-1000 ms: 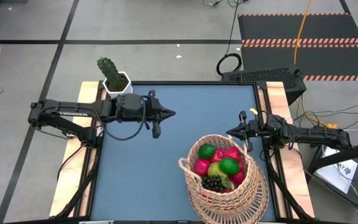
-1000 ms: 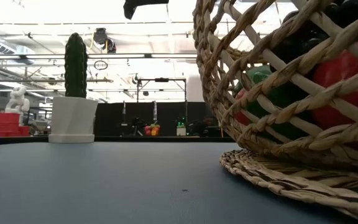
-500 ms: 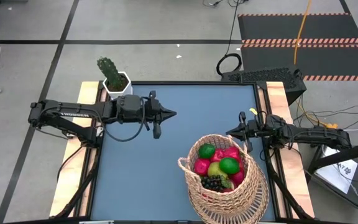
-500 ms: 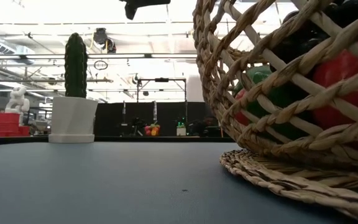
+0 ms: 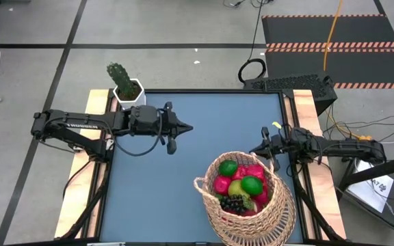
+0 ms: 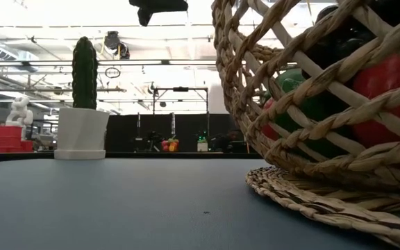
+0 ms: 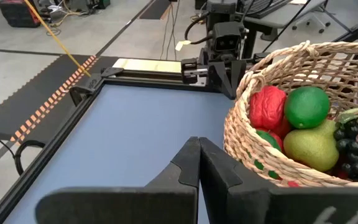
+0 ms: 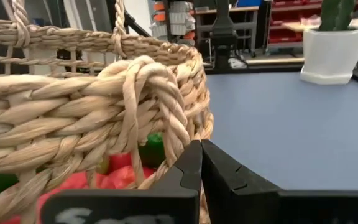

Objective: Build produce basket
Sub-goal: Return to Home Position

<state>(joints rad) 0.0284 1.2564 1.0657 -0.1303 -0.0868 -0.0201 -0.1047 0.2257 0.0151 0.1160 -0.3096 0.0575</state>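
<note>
The tan woven basket (image 5: 252,222) stands on the blue table near its right front corner, with its base flat on the top (image 6: 325,198). The produce (image 5: 241,184) fills it: red fruits, green limes, a yellow-green pear (image 7: 312,146) and dark grapes (image 7: 356,146). My right gripper (image 5: 252,150) is shut and lies level at the basket's far rim. My left gripper (image 5: 191,127) is shut and hangs above the middle of the table, clear of the basket (image 7: 253,124). My right gripper has its shut fingertips (image 8: 191,158) against the outside of the basket's far rim (image 8: 188,118), beside a thick woven loop (image 8: 151,93). The fingers come level from the table's right side. The basket stays upright on the table.
A green cactus in a white pot (image 5: 126,89) stands at the far left corner (image 6: 82,132). Bare blue table (image 5: 156,184) lies left of the basket. Wooden side rails (image 5: 306,116) and both arm bases flank the top.
My right gripper's tip has swung a little toward the table's near edge. The basket has slid slightly toward the near left, staying upright with the produce inside.
</note>
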